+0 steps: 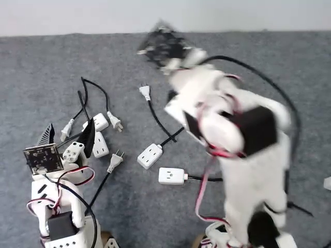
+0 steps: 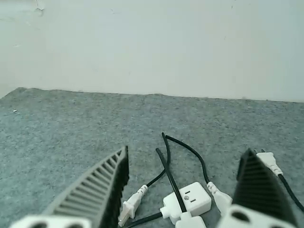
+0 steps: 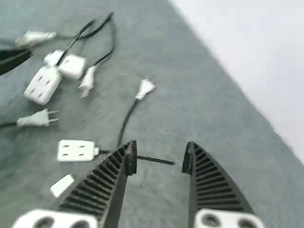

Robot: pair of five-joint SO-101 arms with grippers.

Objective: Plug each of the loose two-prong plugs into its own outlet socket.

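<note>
Left jaws are held wide apart with nothing between them, low over the near left of the grey bench (image 1: 31, 82), at the end of the left arm (image 1: 57, 217). Right jaws are likewise parted and empty, raised over the far middle, where the right arm (image 1: 232, 150) is stretched out from the near right.

Close by the left jaws a cluster is gathered. A long socket (image 1: 100, 144) is just to their right, and a cube socket (image 1: 100, 122) is just beyond that. A left plug (image 1: 66, 129) is laid to the left of these, and a cluster plug (image 1: 115, 122) just right of the cube socket.

Toward the middle a near plug (image 1: 115, 161) is laid apart from the sockets, its prongs turned to the far side. Further right an angled socket (image 1: 150, 155) and, nearer, a flat socket (image 1: 172, 175) are placed. A far plug (image 1: 145, 92) is found beyond them, its black cord (image 1: 158, 121) trailed to the right. All four plugs are seen unplugged.
</note>
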